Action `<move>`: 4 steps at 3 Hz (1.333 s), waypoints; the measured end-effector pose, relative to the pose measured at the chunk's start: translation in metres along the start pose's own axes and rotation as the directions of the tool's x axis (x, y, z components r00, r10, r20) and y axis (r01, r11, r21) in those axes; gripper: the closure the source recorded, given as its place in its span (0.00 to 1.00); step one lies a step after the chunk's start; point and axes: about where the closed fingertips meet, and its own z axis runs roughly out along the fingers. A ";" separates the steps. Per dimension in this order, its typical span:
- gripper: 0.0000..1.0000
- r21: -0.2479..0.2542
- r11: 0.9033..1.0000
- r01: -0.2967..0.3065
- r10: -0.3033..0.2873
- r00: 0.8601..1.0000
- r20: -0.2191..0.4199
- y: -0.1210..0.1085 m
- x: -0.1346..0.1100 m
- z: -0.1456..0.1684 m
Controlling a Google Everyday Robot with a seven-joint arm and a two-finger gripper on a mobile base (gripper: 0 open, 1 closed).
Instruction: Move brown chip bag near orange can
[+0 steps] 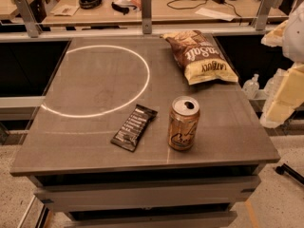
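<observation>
1. A grey desk (95, 146) stands before a cluttered workbench (161, 11).
2. The brown chip bag (202, 56) lies far right, slanting toward the nearer orange can (183, 123).
3. The gripper (284, 91) sits at the right edge, right of the bag; it is open.

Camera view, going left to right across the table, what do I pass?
From the left: snack bar → orange can → gripper, at the right edge beyond the table. The chip bag lies behind the can, overlapping its span.

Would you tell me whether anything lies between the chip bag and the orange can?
Nothing visible does: bare table separates the chip bag from the can. The snack bar lies left of the can, off that path. The gripper is at the right edge, beside the table.
</observation>
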 end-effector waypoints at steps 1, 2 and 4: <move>0.00 0.000 1.000 0.000 0.000 1.000 0.000 0.000 0.000 0.000; 0.00 0.023 1.000 -0.020 0.020 1.000 0.003 -0.004 0.000 -0.001; 0.00 0.109 0.973 -0.205 0.181 0.964 0.192 -0.034 0.002 0.011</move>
